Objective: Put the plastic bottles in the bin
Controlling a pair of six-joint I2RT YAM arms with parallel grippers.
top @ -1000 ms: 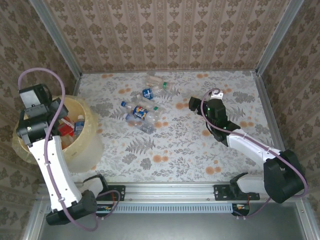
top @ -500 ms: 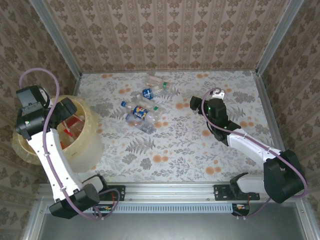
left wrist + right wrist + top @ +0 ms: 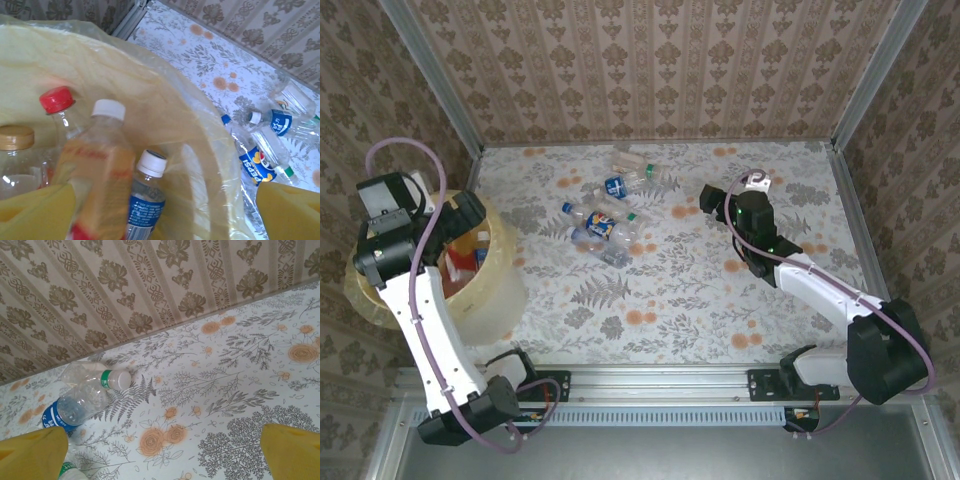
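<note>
The bin [image 3: 498,290], a pale-yellow tub with a thin liner, stands at the table's left edge. My left gripper [image 3: 460,215] hangs open over it, its yellow pads [image 3: 35,212] spread wide with nothing between them. Below them in the bin [image 3: 210,165] lie a blurred orange-labelled bottle [image 3: 97,170], a blue-labelled bottle [image 3: 145,200] and a red-capped one [image 3: 56,99]. Several more plastic bottles [image 3: 605,225] lie in a loose cluster on the table's far centre. My right gripper [image 3: 705,205] is open just right of that cluster, facing a blue-labelled bottle [image 3: 75,407] and a green-banded one [image 3: 100,377].
Patterned walls close the table [image 3: 720,290] at the back and both sides. A Pepsi-labelled bottle [image 3: 257,167] lies on the table just beyond the bin's rim. A metal rail [image 3: 660,380] with the arm bases runs along the near edge.
The left gripper has shifted slightly to the right over the bin and its jaws have spread apart. The right gripper has edged slightly toward the back wall.
</note>
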